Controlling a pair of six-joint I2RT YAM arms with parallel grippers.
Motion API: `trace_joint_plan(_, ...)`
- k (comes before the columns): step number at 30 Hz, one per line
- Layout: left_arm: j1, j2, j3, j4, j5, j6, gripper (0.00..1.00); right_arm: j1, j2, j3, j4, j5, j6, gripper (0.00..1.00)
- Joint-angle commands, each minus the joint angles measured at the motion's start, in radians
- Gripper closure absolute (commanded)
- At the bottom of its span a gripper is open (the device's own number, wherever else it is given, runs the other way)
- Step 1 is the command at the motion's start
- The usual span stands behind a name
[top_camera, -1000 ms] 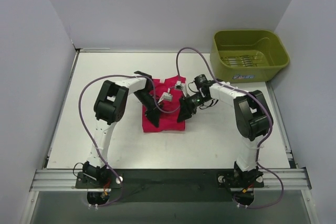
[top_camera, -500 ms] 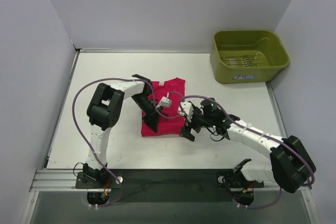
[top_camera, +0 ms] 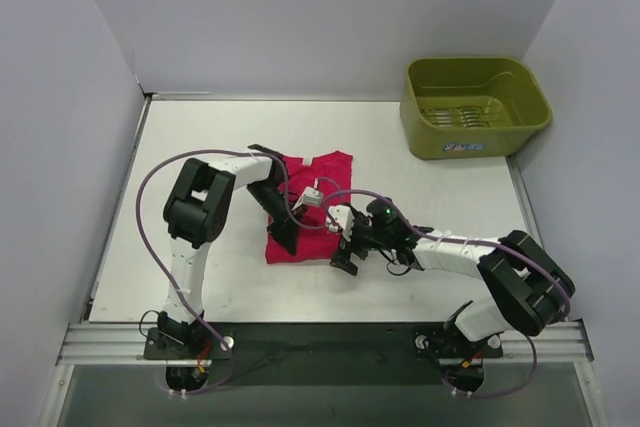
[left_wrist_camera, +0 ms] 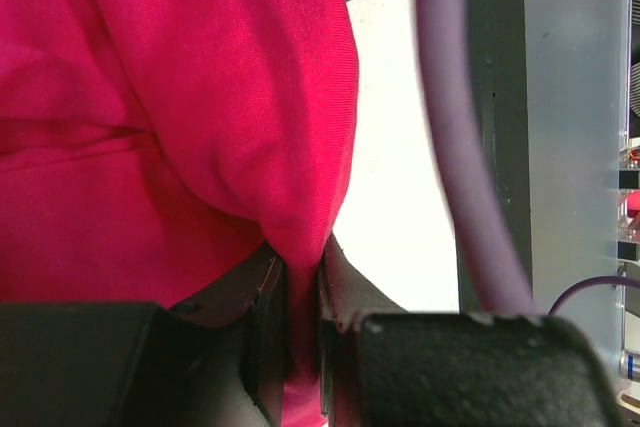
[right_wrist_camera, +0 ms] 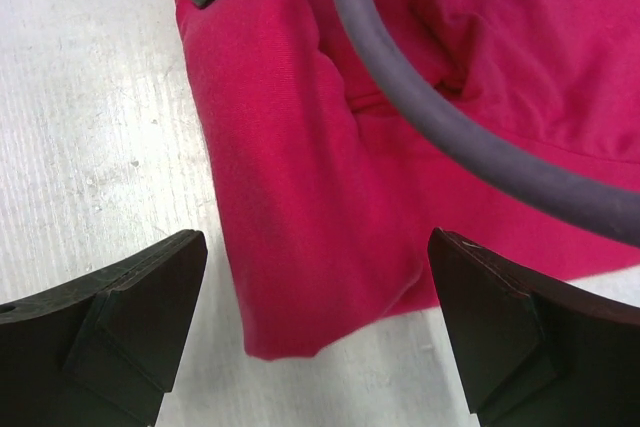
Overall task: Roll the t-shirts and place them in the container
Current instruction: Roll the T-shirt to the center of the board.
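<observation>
Left gripper (top_camera: 283, 237): nearly shut, its jaws pinching a fold of the t-shirt (top_camera: 305, 245) at the edge far from the tub (top_camera: 475, 107); the left wrist view shows the red cloth squeezed between the two fingers.
Right gripper (top_camera: 345, 252): jaws spread wide, holding nothing, fingertips straddling the shirt's near corner on the tub's side.
Change over the last second: the right gripper was closed on the shirt's tub-side edge and has since let go, dropped low and moved to the near corner; the left gripper has drawn its edge slightly nearer, away from the tub.
Count: one t-shirt, one tub, two grippers.
T-shirt place: flat on the table (top_camera: 200, 137), well apart from the tub, left of it and nearer.
T-shirt axis: folded into an oblong, long axis running near to far, its far end leaning slightly toward the tub; collar end cannot be told.
</observation>
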Motion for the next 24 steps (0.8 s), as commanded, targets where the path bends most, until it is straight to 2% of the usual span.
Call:
trace_joint_plan(1,-0.004,-0.052,0.0,-0.119,0.048,0.038,0.82,0.02,0.082,0.058,0.101,-0.06,-0.007,0.0)
trace_joint_plan(3,-0.004,-0.053,-0.006,-0.119,0.054,0.038,0.82,0.02,0.123,0.067,0.12,-0.065,0.01,0.03)
trace_joint_plan(5,-0.004,-0.048,-0.008,-0.127,0.054,0.041,0.82,0.017,0.143,0.082,0.137,-0.081,0.016,0.11)
trace_joint_plan(8,-0.004,-0.038,-0.005,-0.161,0.056,0.066,0.82,-0.001,0.163,0.16,0.007,-0.167,0.036,0.4)
trace_joint_plan(10,-0.004,-0.021,0.002,-0.19,0.059,0.092,0.82,-0.018,0.169,0.194,-0.089,-0.242,0.088,0.48)
trace_joint_plan(11,-0.006,-0.012,0.02,-0.228,0.062,0.119,0.82,-0.035,0.174,0.223,-0.123,-0.271,0.108,0.57)
trace_joint_plan(17,-0.006,0.034,0.071,-0.227,0.028,0.119,0.8,-0.086,0.233,0.264,-0.26,-0.434,0.286,0.76)
trace_joint_plan(24,-0.006,0.068,0.1,-0.228,-0.047,0.098,0.81,-0.15,0.35,0.273,-0.315,-0.631,0.426,0.81)
